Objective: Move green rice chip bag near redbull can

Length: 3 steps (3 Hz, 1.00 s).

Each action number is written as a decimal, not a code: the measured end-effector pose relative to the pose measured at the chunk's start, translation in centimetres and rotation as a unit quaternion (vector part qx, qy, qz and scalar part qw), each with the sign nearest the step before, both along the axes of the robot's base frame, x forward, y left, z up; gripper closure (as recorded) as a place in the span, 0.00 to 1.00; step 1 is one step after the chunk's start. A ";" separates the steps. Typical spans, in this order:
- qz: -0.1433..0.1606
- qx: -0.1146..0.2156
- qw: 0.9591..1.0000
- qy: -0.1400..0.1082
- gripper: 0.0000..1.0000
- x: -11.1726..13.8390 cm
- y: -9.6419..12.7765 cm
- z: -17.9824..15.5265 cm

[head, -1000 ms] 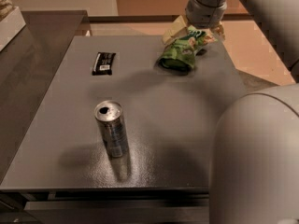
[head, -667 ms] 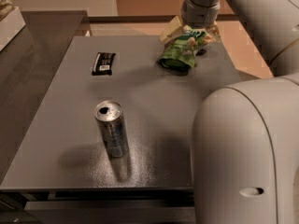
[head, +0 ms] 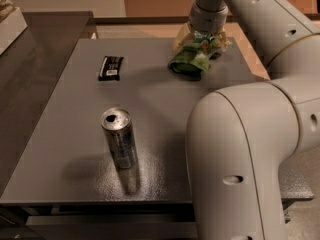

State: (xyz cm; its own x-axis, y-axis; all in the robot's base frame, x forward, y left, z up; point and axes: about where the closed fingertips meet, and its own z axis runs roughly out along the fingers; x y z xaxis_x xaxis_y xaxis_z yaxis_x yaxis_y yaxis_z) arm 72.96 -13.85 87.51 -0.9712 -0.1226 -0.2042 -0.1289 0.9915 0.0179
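The green rice chip bag (head: 189, 63), under the claw (head: 202, 40) (closure cannot be told), is shown well apart from the redbull can (head: 120, 139), its transfer undone.

table (head: 65, 149): grey, slightly shiny, grainy | redbull can (head: 120, 139): shiny silver metal | green rice chip bag (head: 190, 61): crinkly, glossy plastic | black bar (head: 110, 67): smooth wrapper | arm (head: 235, 159): smooth pale plastic | gripper (head: 202, 38): same pale shell, at 1 o'clock on the bag
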 end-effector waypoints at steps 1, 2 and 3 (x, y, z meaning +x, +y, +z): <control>0.004 0.003 1.000 0.004 0.41 0.5 0.7 -0.7; 0.008 0.006 1.000 0.002 0.64 0.7 1.0 -0.8; 0.021 0.015 1.000 -0.008 0.87 0.3 1.4 0.1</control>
